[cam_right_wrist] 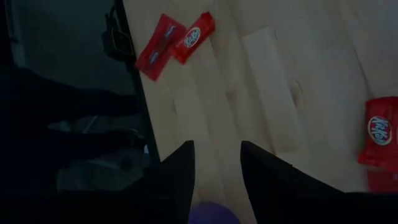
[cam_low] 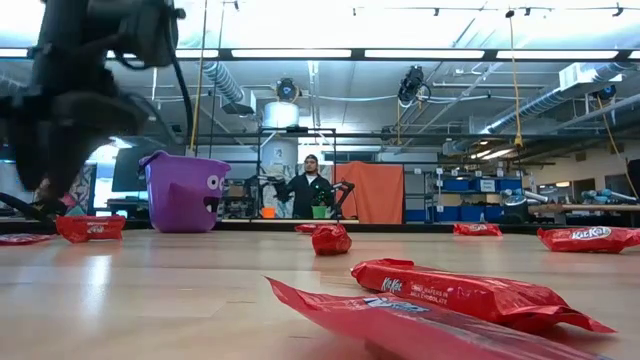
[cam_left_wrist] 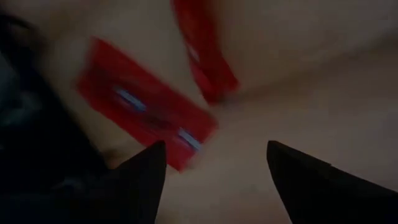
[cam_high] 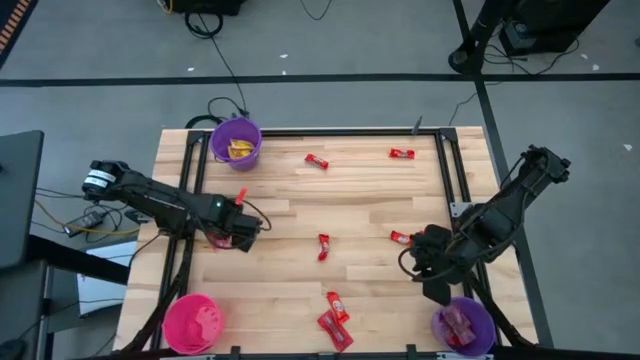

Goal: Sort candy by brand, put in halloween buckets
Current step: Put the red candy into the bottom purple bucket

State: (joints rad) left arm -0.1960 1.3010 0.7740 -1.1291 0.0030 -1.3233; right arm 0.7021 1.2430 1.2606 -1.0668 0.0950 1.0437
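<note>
On the wooden table (cam_high: 300, 260), red bars lie scattered. The centre bar (cam_high: 323, 246) lies with its long axis running toward and away from the table's near edge. The 2 far bars (cam_high: 316, 161) (cam_high: 402, 153) lie roughly crosswise, the first slightly tilted. A pair of bars (cam_high: 335, 322) near the front edge lies on a diagonal, one partly over the other.

The left gripper (cam_high: 243, 231) is low over the table's left side, its fingers (cam_left_wrist: 140, 180) spread wide apart and holding nothing; its wrist view shows 2 blurred red bars (cam_left_wrist: 146, 115) just beyond the fingertips, which the high view hides under the arm.

The right gripper (cam_high: 438, 290) hangs by the front-right purple bucket (cam_high: 464, 325), which holds red bars. Its fingers (cam_right_wrist: 180, 168) stand partly apart with nothing visible between them, a sliver of purple below them.

The far purple bucket (cam_high: 236, 142) holds yellow packets in the high view; the low view shows only its face-painted side (cam_low: 185, 190). The pink bucket (cam_high: 192, 322) sits at the front-left corner. A person (cam_low: 311, 185) stands in the room behind.
</note>
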